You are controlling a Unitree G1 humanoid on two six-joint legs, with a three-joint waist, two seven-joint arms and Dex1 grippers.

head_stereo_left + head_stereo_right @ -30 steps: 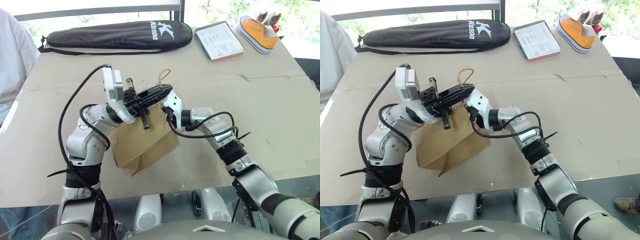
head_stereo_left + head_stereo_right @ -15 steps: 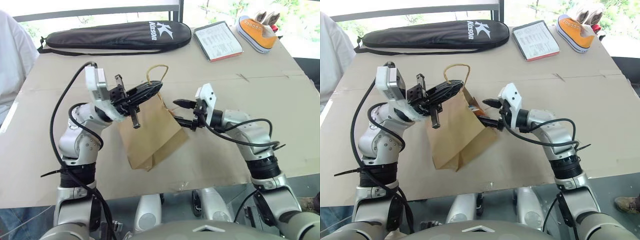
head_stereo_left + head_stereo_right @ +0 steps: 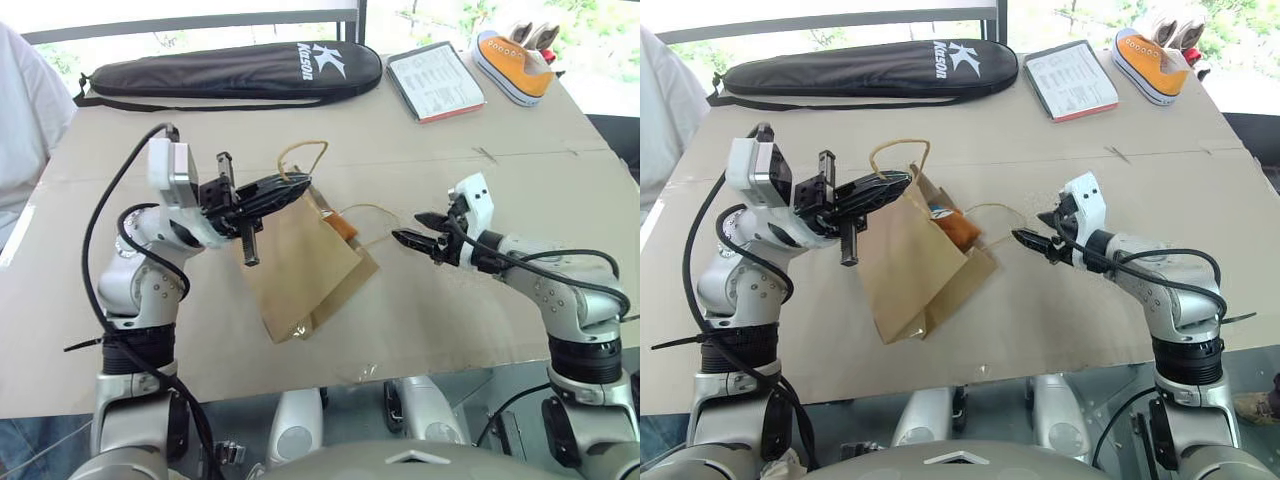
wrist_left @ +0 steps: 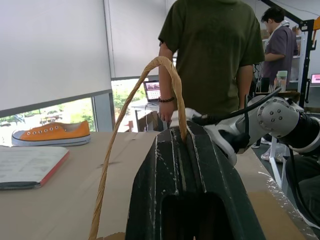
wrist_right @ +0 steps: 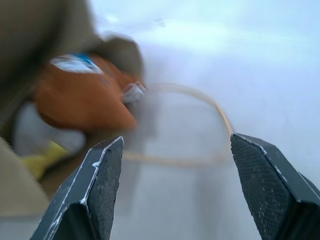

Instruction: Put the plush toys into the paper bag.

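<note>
The brown paper bag [image 3: 300, 275] lies tilted on the table, its mouth toward my right arm. My left gripper [image 3: 298, 186] is shut on one tan cord handle [image 4: 167, 85] and holds that side of the mouth up. A brown plush toy [image 3: 956, 229] with a blue-white patch sits just inside the mouth, and it also shows as the brown plush toy [image 5: 82, 100] in the right wrist view. Beside it a pale and yellow shape [image 5: 37, 150] is too blurred to name. The other handle [image 3: 375, 214] lies loose on the table. My right gripper [image 3: 408, 227] is open and holds nothing, a little to the right of the mouth.
A long black racket case [image 3: 235, 70] lies along the far edge, with a booklet [image 3: 437, 82] and an orange sneaker [image 3: 515, 66] at the far right. A person in white [image 3: 25, 110] stands at the table's left; another person [image 4: 210, 50] stands beyond the table.
My right gripper has drawn back out of the bag's mouth to the right, still open. My left gripper has kept its hold on the handle and shifted slightly left. The brown toy now shows inside.
</note>
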